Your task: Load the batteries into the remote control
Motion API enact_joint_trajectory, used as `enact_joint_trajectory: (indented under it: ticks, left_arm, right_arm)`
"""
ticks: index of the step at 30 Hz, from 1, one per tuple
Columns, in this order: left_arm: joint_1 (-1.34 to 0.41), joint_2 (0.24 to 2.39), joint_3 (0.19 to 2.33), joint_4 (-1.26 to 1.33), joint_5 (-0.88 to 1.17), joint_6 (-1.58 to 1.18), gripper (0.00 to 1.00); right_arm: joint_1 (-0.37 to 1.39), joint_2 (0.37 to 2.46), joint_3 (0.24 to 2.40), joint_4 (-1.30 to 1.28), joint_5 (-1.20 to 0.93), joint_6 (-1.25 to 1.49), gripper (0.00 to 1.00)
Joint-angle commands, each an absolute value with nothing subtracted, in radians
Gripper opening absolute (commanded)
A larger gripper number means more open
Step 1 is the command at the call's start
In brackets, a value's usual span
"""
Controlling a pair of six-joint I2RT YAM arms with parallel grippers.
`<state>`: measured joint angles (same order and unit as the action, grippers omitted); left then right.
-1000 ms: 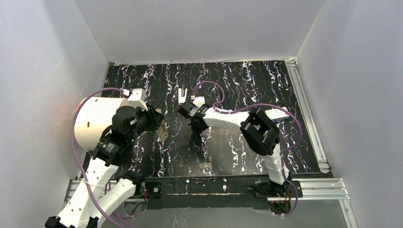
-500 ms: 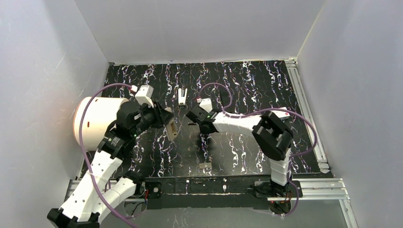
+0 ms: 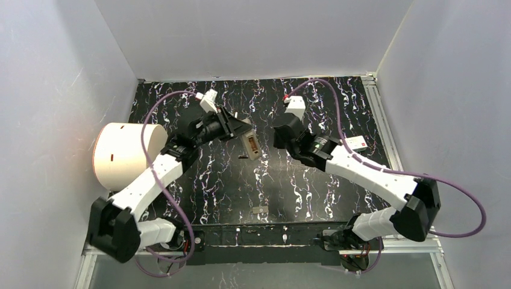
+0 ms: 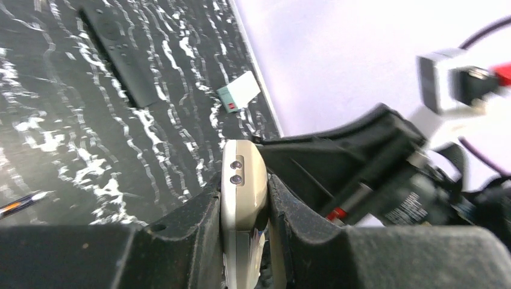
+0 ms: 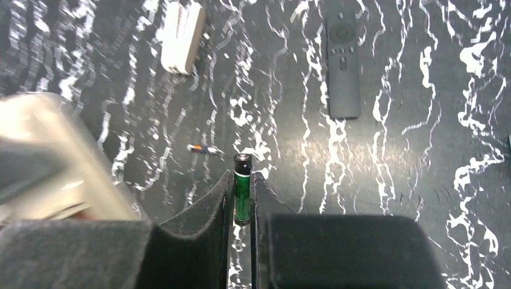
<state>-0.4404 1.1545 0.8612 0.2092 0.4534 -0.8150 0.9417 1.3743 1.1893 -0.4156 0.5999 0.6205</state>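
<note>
Front edge: small grey piece [image 3: 260, 209] on the marbled black table [image 3: 301, 180].
Left side: smooth white drum [image 3: 123, 155], lying on its side; its contents cannot be seen.
Left gripper [image 4: 244, 195]: clamped on the glossy beige remote control [image 4: 243, 174], rounded end outward, long axis across the fingers.
Right gripper [image 5: 242, 178]: pinching the green battery [image 5: 242, 192], a slim cylinder, black cap pointing past the fingertips.
Beyond: loose battery [image 5: 203, 149] lying flat; matte black remote [image 5: 343, 66]; white piece [image 5: 181, 37].

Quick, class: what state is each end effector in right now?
Left end effector: closed on the beige remote.
Right end effector: closed on the green battery.
</note>
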Motion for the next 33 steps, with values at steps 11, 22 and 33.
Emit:
enact_joint_trajectory:
  ticks: [11,22,33]
  left_arm:
    - [-0.462,1.356,0.933,0.572,0.615,-1.195,0.0]
    - [-0.462,1.355,0.95,0.496,0.619,-1.279,0.0]
    - [-0.462,1.347,0.975,0.435,0.62,-1.32,0.0]
  right_arm:
    - [0.939,1.213,1.245,-0.186,0.445,0.369,0.14]
    - [0.94,1.186,1.157,-0.028,0.277,0.252,0.15]
    - [0.939,1.145,1.024,0.067,0.24,0.168,0.21]
